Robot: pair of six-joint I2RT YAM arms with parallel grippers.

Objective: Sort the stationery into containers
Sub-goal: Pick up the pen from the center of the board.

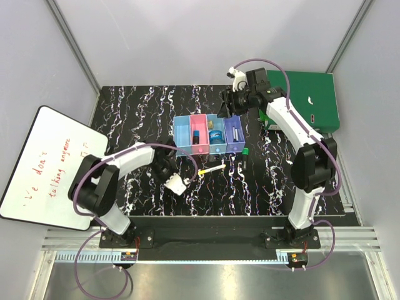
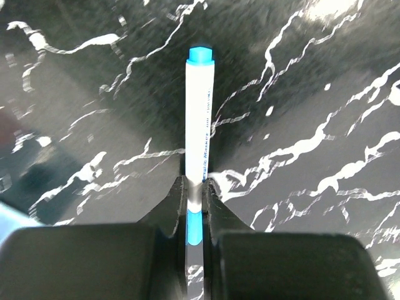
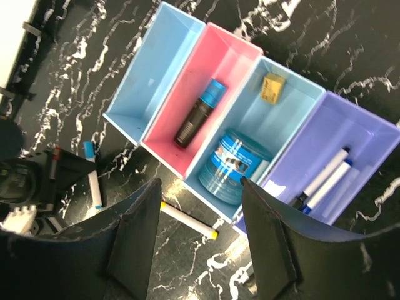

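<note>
My left gripper (image 2: 195, 181) is shut on the lower end of a blue-capped white marker (image 2: 200, 112), low over the black marbled table; in the top view the gripper (image 1: 185, 180) is in front of the bins. The four joined bins (image 1: 208, 134) stand mid-table. The pink bin (image 3: 219, 69) holds a dark marker (image 3: 199, 114). The second light blue bin holds a round blue object (image 3: 236, 165) and a tiny black-gold piece (image 3: 273, 86). The purple bin (image 3: 362, 131) holds white markers (image 3: 325, 178). A yellow-and-white pen (image 1: 212, 169) and a green-capped dark marker (image 1: 245, 155) lie in front. My right gripper (image 3: 200, 184) is open and empty above the bins.
A whiteboard with red writing (image 1: 50, 162) lies at the left edge of the table. A big green folder (image 1: 306, 100) lies at the back right, behind the right arm. The first light blue bin (image 3: 156, 69) shows nothing inside.
</note>
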